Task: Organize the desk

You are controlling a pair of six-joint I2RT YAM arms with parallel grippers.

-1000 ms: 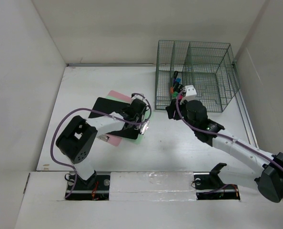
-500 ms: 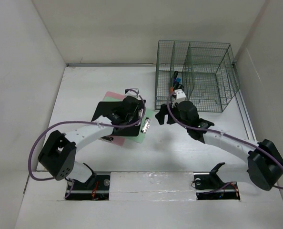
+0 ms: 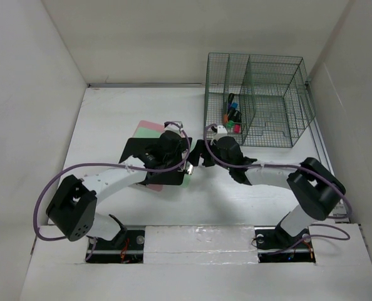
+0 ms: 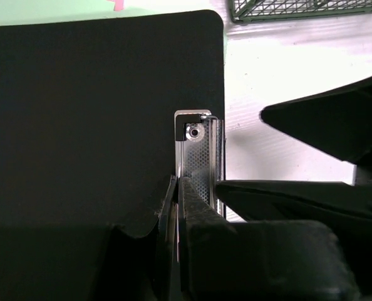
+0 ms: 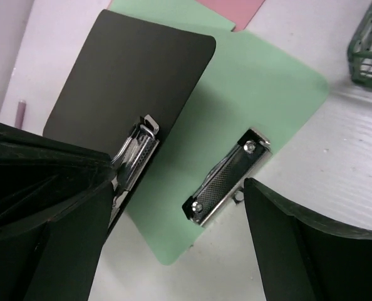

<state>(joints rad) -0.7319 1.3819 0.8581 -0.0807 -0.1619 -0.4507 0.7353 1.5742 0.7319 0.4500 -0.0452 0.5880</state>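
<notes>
My left hand (image 4: 178,195): pinched narrow on the clip end of the flat black clipboard (image 4: 79,113), just beside its silver metal clip (image 4: 198,160).
My right hand (image 5: 181,188): spread wide and holding nothing. Its dark fingers (image 5: 299,251) stand on either side of the perforated clip (image 5: 227,179) of the pale green clipboard (image 5: 261,94).
Black clipboard: overlaps one side of the green one. I cannot tell whether it is lifted off it.
Pink sheet (image 5: 230,7): shows beyond the far edge of the green clipboard.
Table (image 3: 111,113): large, flat and matte white, under both my hands, with the boards near its middle.
Green wire-mesh rack (image 3: 255,94): at the far right of the table, apart from the boards. Small coloured items (image 3: 231,116) sit in its middle compartment, too small to name.
</notes>
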